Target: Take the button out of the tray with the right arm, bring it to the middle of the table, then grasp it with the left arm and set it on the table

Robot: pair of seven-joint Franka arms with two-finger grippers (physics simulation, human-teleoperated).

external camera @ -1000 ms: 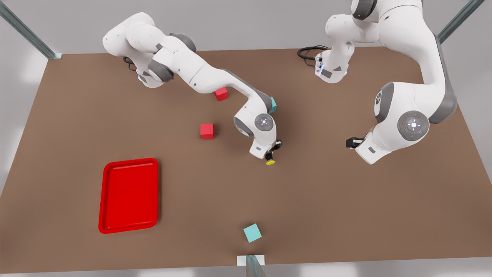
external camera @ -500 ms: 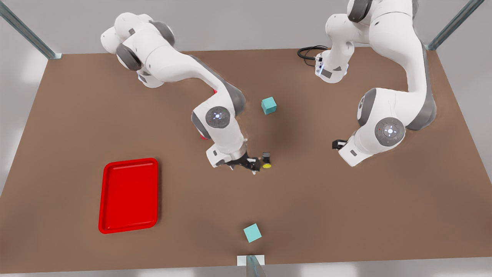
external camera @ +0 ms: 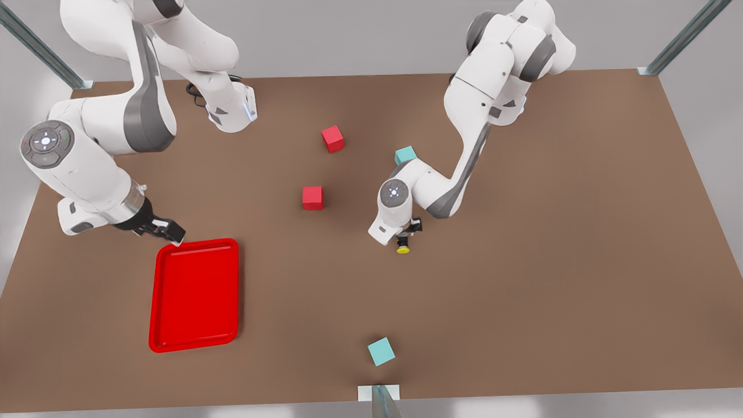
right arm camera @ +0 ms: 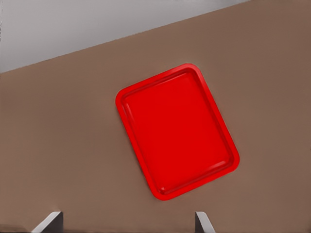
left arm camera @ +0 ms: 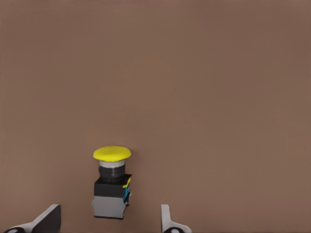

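Observation:
The button [external camera: 403,246], a yellow cap on a dark body, sits at the middle of the brown table [external camera: 522,278]. My left gripper [external camera: 407,233] hovers right over it, on the arm reaching in from the front view's right. In the left wrist view the button [left arm camera: 112,187] lies between the open fingertips [left arm camera: 48,219], and neither touches it. My right gripper [external camera: 168,231] is open and empty, at the far corner of the red tray [external camera: 197,242] on the front view's left. The right wrist view looks down on the empty tray [right arm camera: 119,104].
Two red cubes [external camera: 332,139] [external camera: 312,197] lie left of the button. One teal cube [external camera: 405,154] sits just behind the left arm's wrist, another [external camera: 381,351] near the front edge by a metal post [external camera: 380,400].
The right arm let go of the button and swung away to the tray's far corner. The left arm came in from the front view's right and now hovers over the button.

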